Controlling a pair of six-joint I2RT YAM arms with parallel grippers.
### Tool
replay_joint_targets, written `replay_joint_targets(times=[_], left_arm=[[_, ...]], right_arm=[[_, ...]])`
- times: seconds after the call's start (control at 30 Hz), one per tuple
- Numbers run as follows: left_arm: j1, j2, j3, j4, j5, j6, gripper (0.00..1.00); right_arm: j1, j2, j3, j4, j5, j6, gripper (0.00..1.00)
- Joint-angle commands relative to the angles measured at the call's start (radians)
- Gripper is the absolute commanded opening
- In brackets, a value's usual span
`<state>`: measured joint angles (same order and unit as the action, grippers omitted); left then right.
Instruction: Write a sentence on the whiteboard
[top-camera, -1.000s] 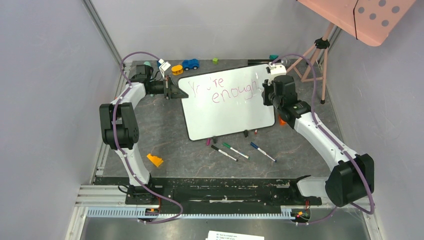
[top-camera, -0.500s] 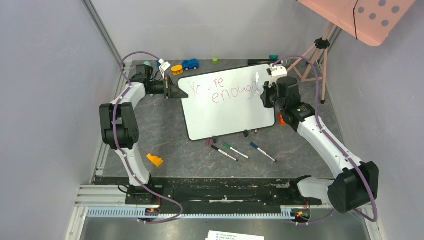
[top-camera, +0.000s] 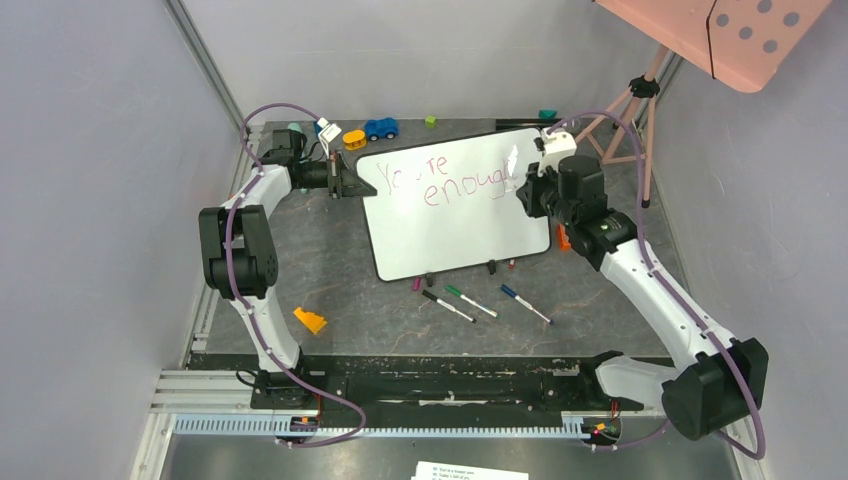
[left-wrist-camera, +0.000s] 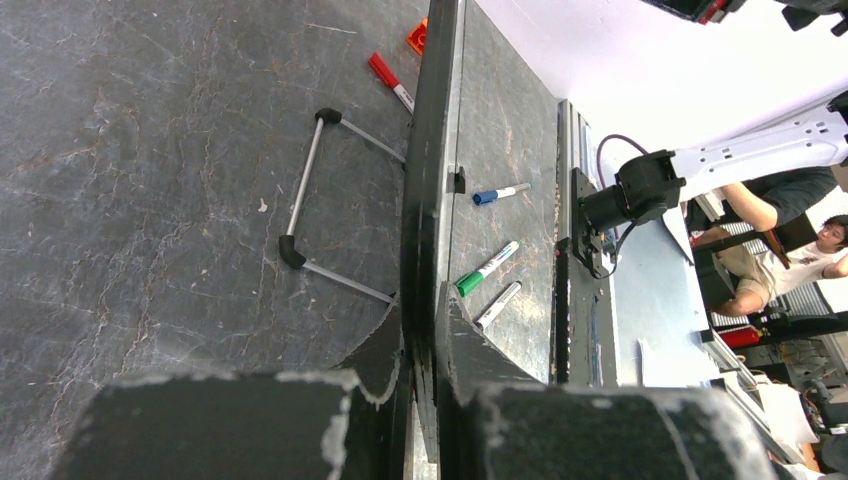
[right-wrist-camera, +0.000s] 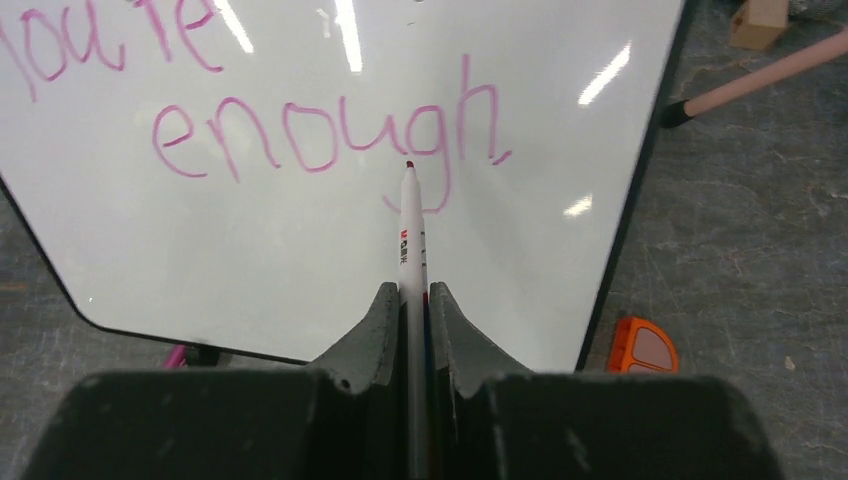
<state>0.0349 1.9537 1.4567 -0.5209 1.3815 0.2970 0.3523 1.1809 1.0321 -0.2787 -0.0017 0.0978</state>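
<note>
The whiteboard (top-camera: 455, 215) stands tilted mid-table, white with a thin black frame. The sentence (top-camera: 445, 180) on it reads "You're enough" in pink letters, also seen in the right wrist view (right-wrist-camera: 320, 140). My left gripper (top-camera: 345, 180) is shut on the board's left edge (left-wrist-camera: 425, 200), seen edge-on in the left wrist view. My right gripper (top-camera: 527, 192) is shut on a white marker (right-wrist-camera: 411, 235) with a dark red tip, which hovers just below the "g" of "enough", near the board's right side.
Black, green and blue markers (top-camera: 470, 300) lie in front of the board, with pink caps (top-camera: 417, 284) at its lower edge. An orange block (top-camera: 309, 320) lies front left, an orange piece (right-wrist-camera: 640, 347) right of the board. Toys (top-camera: 380, 128) sit at the back, a pink tripod (top-camera: 635, 120) back right.
My right arm has swung its elbow out to the right and the gripper with the marker has shifted slightly left and up. The left arm has not moved.
</note>
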Motion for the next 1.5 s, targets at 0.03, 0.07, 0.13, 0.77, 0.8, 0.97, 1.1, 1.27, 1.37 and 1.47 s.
replay_joint_targets(times=[0.03, 0.07, 0.13, 0.77, 0.8, 0.97, 1.1, 1.27, 1.37, 1.47], left_arm=[[-0.052, 0.033, -0.049, -0.006, -0.251, 0.185, 0.02], [-0.052, 0.033, -0.048, -0.005, -0.251, 0.185, 0.02], [-0.052, 0.032, -0.05, -0.005, -0.251, 0.185, 0.02], [-0.052, 0.031, -0.051, -0.005, -0.251, 0.187, 0.02], [-0.052, 0.031, -0.052, -0.005, -0.25, 0.187, 0.02], [-0.052, 0.032, -0.052, -0.005, -0.25, 0.189, 0.02], [-0.052, 0.031, -0.051, -0.005, -0.251, 0.188, 0.02], [-0.052, 0.031, -0.052, -0.005, -0.251, 0.188, 0.02], [-0.052, 0.031, -0.051, -0.005, -0.251, 0.186, 0.02], [-0.052, 0.031, -0.049, -0.005, -0.25, 0.187, 0.02]], right_arm=[[0.182, -0.002, 0.011, 0.032, 0.089, -0.015, 0.0], [0.235, 0.0, -0.002, 0.04, 0.114, -0.02, 0.0], [0.319, -0.006, -0.037, 0.077, 0.137, -0.017, 0.0], [0.636, 0.228, -0.001, 0.139, 0.417, 0.0, 0.0], [0.637, 0.238, 0.007, 0.139, 0.423, -0.002, 0.0], [0.637, 0.273, 0.042, 0.142, 0.446, -0.014, 0.0], [0.637, 0.296, 0.067, 0.137, 0.46, -0.026, 0.0], [0.637, 0.317, 0.08, 0.134, 0.448, -0.026, 0.0], [0.64, 0.32, 0.077, 0.157, 0.401, -0.03, 0.0], [0.651, 0.332, 0.091, 0.16, 0.399, -0.03, 0.0]])
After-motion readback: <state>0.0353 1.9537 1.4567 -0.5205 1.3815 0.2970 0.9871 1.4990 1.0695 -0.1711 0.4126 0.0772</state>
